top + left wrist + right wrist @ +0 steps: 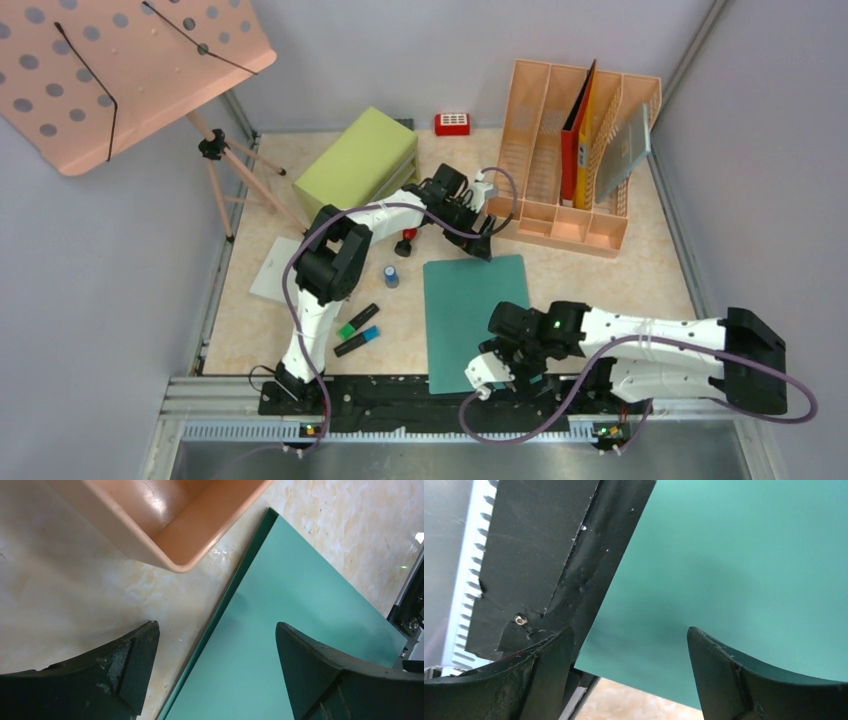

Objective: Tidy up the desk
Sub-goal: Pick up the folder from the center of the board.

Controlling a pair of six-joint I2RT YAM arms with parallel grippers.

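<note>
Over the far edge of the teal folder (475, 310) the left gripper (217, 630) hangs with jaws apart, at its near edge the right gripper (629, 635) gapes likewise, and the folder, flat on the smooth, hard desk (640, 275) beneath, looks thin, light and slippery, best pinched by an edge.

From high above we overlook the beige marble-patterned desk (645, 285); both wrist cameras look down closely, sharing the flat teal sheet (460, 300).
</note>
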